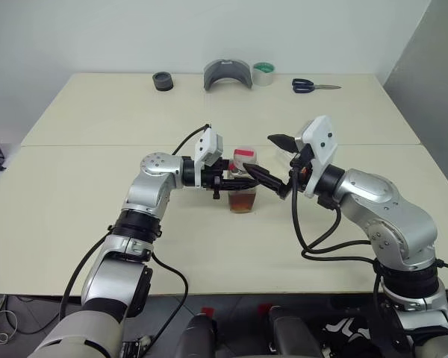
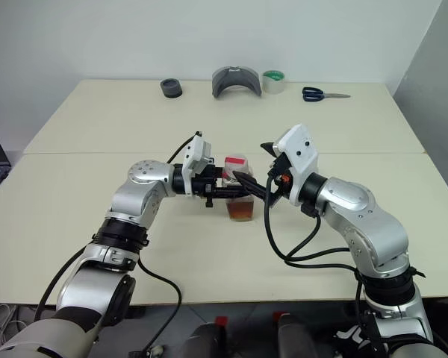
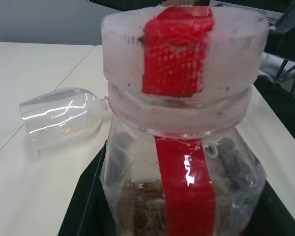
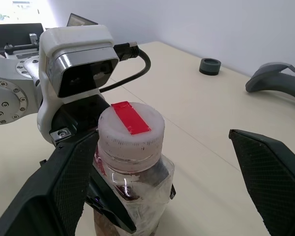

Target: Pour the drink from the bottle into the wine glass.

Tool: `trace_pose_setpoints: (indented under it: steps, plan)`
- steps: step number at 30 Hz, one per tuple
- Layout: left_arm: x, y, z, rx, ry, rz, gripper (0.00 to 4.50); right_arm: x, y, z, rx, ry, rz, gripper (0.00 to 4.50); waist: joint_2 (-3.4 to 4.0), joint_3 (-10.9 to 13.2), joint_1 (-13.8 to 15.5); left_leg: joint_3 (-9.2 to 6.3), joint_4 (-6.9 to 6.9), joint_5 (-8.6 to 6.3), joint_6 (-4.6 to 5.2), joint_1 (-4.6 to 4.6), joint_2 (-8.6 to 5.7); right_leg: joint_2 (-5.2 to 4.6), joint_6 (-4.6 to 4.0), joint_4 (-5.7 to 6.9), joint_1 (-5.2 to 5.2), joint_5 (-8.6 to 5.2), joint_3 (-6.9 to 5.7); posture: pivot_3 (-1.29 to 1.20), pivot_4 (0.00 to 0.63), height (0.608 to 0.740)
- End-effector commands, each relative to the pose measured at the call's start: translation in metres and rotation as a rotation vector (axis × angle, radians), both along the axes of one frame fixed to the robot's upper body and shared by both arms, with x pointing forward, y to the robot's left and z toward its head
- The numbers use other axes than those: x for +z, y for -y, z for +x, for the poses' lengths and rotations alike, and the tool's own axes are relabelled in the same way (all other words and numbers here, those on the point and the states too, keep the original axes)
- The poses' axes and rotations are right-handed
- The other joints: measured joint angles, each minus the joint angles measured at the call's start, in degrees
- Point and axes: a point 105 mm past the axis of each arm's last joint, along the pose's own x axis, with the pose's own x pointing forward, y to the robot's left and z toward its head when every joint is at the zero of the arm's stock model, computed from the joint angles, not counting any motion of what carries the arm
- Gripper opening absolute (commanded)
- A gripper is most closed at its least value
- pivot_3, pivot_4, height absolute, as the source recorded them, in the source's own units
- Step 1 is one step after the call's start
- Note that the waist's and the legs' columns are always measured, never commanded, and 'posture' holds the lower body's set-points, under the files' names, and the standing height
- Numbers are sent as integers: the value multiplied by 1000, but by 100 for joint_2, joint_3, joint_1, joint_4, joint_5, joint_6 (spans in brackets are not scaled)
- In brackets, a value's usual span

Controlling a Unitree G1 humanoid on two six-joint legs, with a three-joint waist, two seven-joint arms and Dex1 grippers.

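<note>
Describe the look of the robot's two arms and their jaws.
Both arms have silver-grey metal shells with black joint rings and loose black cables. Each wrist carries a white camera housing. The left gripper and right gripper end in black jaws, wedge-shaped, with a fine cross-hatched texture on the pads.

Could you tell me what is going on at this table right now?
The robot's left pincer is shut on a small bottle of brown drink, upright, with its cap on. The right pincer is open around that cap, not gripping it. In the left wrist view a wine glass lies on its side on the table beyond the bottle.
</note>
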Motion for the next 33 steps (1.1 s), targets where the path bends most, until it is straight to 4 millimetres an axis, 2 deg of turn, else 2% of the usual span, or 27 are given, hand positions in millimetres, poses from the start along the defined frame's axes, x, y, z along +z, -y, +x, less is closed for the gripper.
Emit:
trace_pose_setpoints:
  steps: [1, 33]
  plan:
    - [11, 0, -3, -24, 61, -9, 1734, 11, 7, -3, -25, 47, 14, 4500, 0, 0, 0, 0, 0, 0, 0, 0, 0, 0, 0, 0, 0, 0, 0, 0, 150, 740]
    - [10, 0, -3, -24, 63, -6, 1734, 10, 8, -4, -17, 46, 0, 4500, 0, 0, 0, 0, 0, 0, 0, 0, 0, 0, 0, 0, 0, 0, 0, 0, 150, 740]
